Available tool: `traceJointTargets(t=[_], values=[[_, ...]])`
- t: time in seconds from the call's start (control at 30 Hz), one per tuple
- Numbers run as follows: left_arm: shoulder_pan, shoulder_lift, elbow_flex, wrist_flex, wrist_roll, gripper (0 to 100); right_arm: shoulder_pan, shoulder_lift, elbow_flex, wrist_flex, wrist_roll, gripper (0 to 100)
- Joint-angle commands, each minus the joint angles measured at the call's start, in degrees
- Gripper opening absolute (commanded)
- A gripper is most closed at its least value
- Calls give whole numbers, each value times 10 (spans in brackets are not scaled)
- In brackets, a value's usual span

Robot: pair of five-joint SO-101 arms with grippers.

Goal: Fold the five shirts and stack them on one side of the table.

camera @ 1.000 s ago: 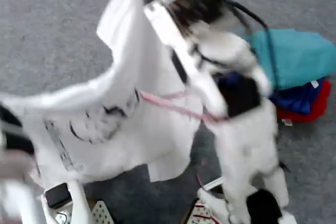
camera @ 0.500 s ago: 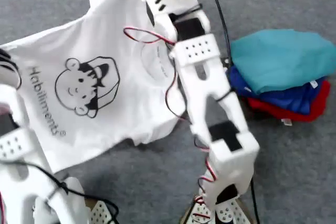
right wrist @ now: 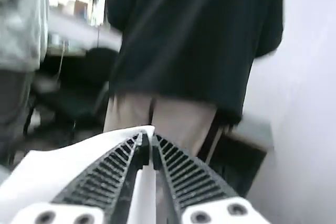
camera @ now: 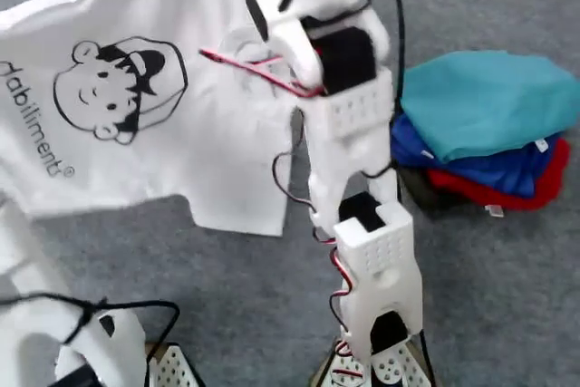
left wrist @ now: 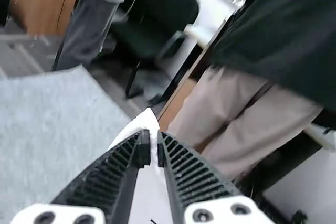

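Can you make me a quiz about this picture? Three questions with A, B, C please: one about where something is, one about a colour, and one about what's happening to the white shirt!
1. Where is the folded pile?
A) on a chair
B) on the grey table
C) on the floor

2. What colour is the pile's top shirt?
A) yellow
B) red
C) teal

3. The white shirt is:
A) folded flat
B) held up, spread out
C) rolled in a ball

Answers:
1 B, the pile lies on the table's grey top.
2 C, teal covers the blue shirt and red shirt.
3 B, the left gripper and right gripper each pinch its edge.
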Motion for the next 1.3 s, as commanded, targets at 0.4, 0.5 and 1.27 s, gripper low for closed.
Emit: traceJointTargets(t=[0.4,0.5,1.27], values=[[-11,-241,11,86,-1,19,-8,-108,-65,56,-4,1],[-10,-311,12,120,-27,19,-8,-161,-65,77,-4,1],[-9,-509,179,164,-81,19,-18,-204,108,82,-4,1]])
